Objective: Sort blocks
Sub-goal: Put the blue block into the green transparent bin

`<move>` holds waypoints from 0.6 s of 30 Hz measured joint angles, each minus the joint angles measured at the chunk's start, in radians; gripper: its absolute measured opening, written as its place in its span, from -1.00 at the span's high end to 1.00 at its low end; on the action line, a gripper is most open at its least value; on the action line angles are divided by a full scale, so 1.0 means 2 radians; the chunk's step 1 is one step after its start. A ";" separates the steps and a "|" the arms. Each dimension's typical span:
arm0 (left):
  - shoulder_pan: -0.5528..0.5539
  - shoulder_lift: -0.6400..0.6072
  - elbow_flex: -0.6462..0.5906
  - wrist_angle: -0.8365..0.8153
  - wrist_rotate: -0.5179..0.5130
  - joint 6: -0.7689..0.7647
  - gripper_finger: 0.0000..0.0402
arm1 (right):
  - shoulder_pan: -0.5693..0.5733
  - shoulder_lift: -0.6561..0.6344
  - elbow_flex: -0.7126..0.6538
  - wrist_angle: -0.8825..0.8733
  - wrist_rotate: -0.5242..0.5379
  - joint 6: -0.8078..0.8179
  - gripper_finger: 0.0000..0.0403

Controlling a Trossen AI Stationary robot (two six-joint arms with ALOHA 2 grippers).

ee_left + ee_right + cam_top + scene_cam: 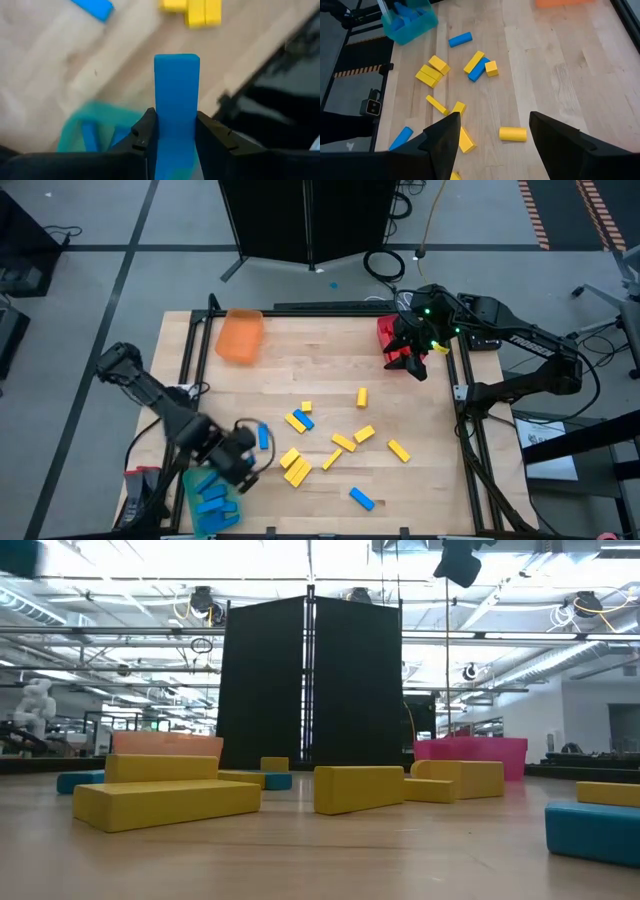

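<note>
Left gripper (172, 135) clamps a blue block (176, 100), which juts out past its fingertips. Both hang just beside the teal tray (212, 498). Right gripper (492, 132) gapes empty over the red tray (388, 332).

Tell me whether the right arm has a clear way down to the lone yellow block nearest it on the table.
Probably yes. The right gripper is empty with open jaws, and the yellow block lies on bare wood with nothing touching it. The left gripper is busy far off, holding a blue block.

Dark jointed arms (150, 390), black cables
</note>
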 joint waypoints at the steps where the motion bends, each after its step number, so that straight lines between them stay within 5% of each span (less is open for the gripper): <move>1: -0.014 0.000 0.000 0.000 0.000 -0.001 0.50 | 0.000 0.000 0.000 0.000 0.000 0.000 -0.17; 18: -0.169 0.027 -0.003 -0.043 -0.012 0.013 0.50 | 0.000 0.000 0.000 0.015 0.000 -0.005 -0.17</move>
